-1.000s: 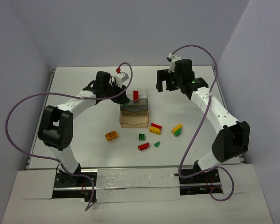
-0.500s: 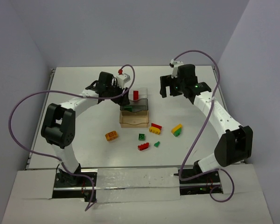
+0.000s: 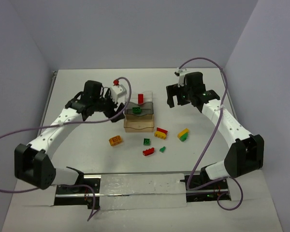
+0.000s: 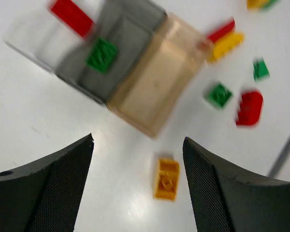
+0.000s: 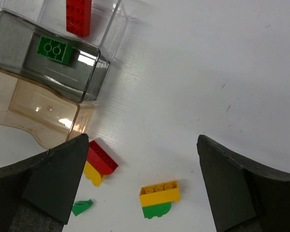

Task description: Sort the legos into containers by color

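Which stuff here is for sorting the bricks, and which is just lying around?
For the job: clear tray, grey tray, amber tray, sorted red brick, sorted green brick, orange brick, red-yellow stack, yellow-green stack, loose green brick, loose red brick, small green piece, left tool, right tool.

Just there: purple cables, white table.

Left gripper (image 3: 119, 112) has pulled back left off the smoky grey tray (image 3: 150, 115) with jaws apart, green brick (image 3: 137, 110) now lying inside it; right gripper (image 3: 171, 102) drifted slightly nearer.
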`<action>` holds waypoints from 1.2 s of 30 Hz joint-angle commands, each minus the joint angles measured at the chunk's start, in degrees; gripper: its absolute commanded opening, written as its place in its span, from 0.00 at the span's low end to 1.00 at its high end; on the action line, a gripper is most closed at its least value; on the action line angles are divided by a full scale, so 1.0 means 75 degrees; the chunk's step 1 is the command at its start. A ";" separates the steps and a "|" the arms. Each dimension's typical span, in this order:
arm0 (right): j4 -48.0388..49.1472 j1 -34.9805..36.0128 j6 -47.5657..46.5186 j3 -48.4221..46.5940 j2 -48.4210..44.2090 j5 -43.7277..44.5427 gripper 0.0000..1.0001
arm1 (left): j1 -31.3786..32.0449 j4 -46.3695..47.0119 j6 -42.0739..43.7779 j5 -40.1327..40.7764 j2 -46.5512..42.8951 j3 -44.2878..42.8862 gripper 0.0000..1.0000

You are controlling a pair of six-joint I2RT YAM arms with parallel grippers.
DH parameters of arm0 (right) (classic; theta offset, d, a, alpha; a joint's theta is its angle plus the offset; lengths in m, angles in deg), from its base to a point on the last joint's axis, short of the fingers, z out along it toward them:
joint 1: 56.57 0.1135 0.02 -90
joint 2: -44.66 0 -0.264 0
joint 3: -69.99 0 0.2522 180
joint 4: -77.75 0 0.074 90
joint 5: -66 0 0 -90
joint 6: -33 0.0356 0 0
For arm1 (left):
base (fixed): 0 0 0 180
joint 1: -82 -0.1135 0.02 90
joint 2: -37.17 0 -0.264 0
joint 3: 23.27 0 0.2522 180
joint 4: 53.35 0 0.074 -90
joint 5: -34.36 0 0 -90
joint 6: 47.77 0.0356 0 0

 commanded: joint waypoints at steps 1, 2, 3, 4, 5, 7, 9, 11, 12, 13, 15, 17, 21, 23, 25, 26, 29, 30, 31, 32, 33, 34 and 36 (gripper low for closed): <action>-0.0098 -0.0048 -0.0272 0.0278 -0.0380 -0.0175 1.00 | 0.0009 -0.1725 0.1322 0.0090 -0.0424 0.1007 0.82; -0.0110 -0.0048 -0.0307 0.0320 -0.0403 -0.0157 1.00 | -0.0001 -0.1857 0.1417 0.0098 -0.0472 0.1162 0.82; -0.0111 -0.0048 -0.0321 0.0385 -0.0447 -0.0134 1.00 | 0.0008 -0.1972 0.1468 0.0128 -0.0517 0.1392 0.82; -0.0128 -0.0048 -0.0351 0.0416 -0.0491 -0.0087 1.00 | 0.0020 -0.1977 0.1480 0.0160 -0.0528 0.1584 0.83; -0.0146 -0.0048 -0.0381 0.0441 -0.0535 -0.0037 1.00 | 0.0033 -0.1961 0.1484 0.0193 -0.0534 0.1765 0.83; -0.0167 -0.0048 -0.0393 0.0441 -0.0567 0.0010 1.00 | 0.0079 -0.1752 0.1381 0.0312 -0.0485 0.1912 0.84; -0.0213 -0.0060 -0.0417 0.0441 -0.0594 0.0030 1.00 | 0.0167 -0.1626 0.1287 0.0528 -0.0327 0.2038 0.84; -0.0228 -0.0060 -0.0421 0.0441 -0.0605 0.0053 1.00 | 0.0255 -0.1505 0.1159 0.0648 -0.0165 0.2089 0.83; -0.0228 -0.0060 -0.0417 0.0441 -0.0605 0.0064 1.00 | 0.0282 -0.1497 0.1151 0.0649 -0.0125 0.2101 0.83; -0.0235 -0.0060 -0.0417 0.0441 -0.0598 0.0061 1.00 | 0.0312 -0.1489 0.1132 0.0656 -0.0091 0.2120 0.83; -0.0228 -0.0049 -0.0417 0.0441 -0.0587 0.0070 1.00 | 0.0433 -0.1357 0.1039 0.0695 -0.0048 0.2208 0.83; -0.0228 -0.0060 -0.0404 0.0430 -0.0569 0.0069 1.00 | 0.0526 -0.1105 0.0871 0.0768 -0.0030 0.2319 0.82; -0.0228 -0.0060 -0.0382 0.0382 -0.0499 0.0080 1.00 | 0.0724 -0.0509 0.0536 0.1188 0.0030 0.2527 0.80; -0.0228 -0.0059 -0.0371 0.0349 -0.0476 0.0079 1.00 | 0.0758 -0.0288 0.0457 0.1311 0.0107 0.2571 0.78; -0.0228 -0.0059 -0.0370 0.0337 -0.0466 0.0080 1.00 | 0.0769 -0.0196 0.0385 0.1372 0.0145 0.2606 0.74; -0.0228 -0.0060 -0.0364 0.0336 -0.0476 0.0091 1.00 | 0.0782 -0.0086 0.0358 0.1375 0.0172 0.2642 0.71; -0.0217 -0.0048 -0.0370 0.0359 -0.0500 0.0104 1.00 | 0.0806 0.0155 0.0314 0.1445 0.0215 0.2749 0.62; -0.0217 -0.0048 -0.0379 0.0377 -0.0491 0.0113 1.00 | 0.0806 0.0220 0.0315 0.1491 0.0206 0.2786 0.58; -0.0208 -0.0057 -0.0373 0.0383 -0.0488 0.0124 1.00 | 0.0798 0.0271 0.0315 0.1555 0.0195 0.2822 0.53; -0.0205 -0.0060 -0.0370 0.0391 -0.0497 0.0144 1.00 | 0.0803 0.0310 0.0315 0.1625 0.0133 0.2882 0.49; -0.0205 -0.0052 -0.0370 0.0394 -0.0491 0.0142 1.00 | 0.0806 0.0370 0.0357 0.1712 0.0051 0.2927 0.42; -0.0205 -0.0057 -0.0370 0.0394 -0.0488 0.0147 1.00 | 0.0798 0.0390 0.0381 0.1764 -0.0023 0.2988 0.36; -0.0193 -0.0060 -0.0370 0.0402 -0.0488 0.0150 1.00 | 0.0794 0.0312 0.0452 0.1772 -0.0220 0.3039 0.23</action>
